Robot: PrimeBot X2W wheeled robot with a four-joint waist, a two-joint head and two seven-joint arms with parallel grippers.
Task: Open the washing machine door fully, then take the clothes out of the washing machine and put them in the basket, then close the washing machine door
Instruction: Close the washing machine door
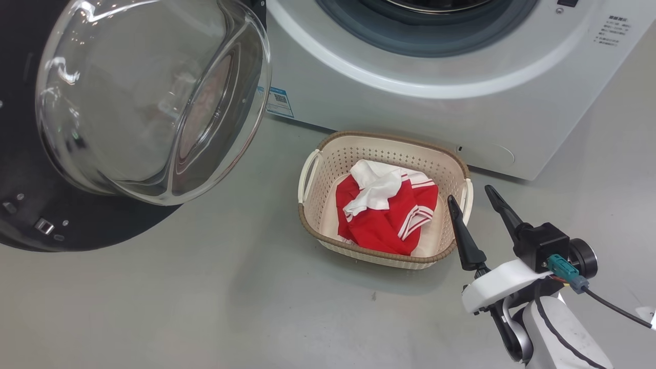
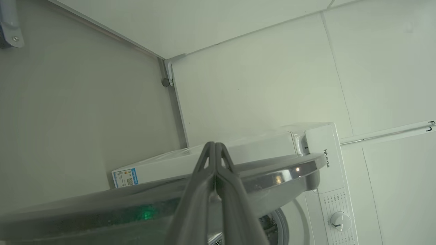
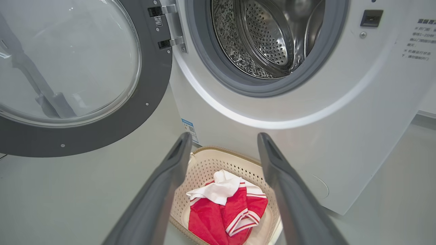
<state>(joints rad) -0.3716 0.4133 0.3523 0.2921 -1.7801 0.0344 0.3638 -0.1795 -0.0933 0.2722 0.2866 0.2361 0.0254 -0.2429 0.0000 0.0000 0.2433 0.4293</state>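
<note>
Right gripper hangs at four o'clock, fingers apart and empty, just beside the basket. The clothes lie inside it, and the door stands wide at nine. Left wrist view: left gripper is pinched together on nothing, door edge at six. Right wrist view: drum bare at twelve. Closing comes next, I reckon; those pinched fingers could skid off the glossy rim and leave the door unlatched.

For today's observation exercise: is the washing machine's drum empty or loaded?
Empty, as far as shows: the drum is bare perforated steel, and the clothes lie in the basket.
</note>
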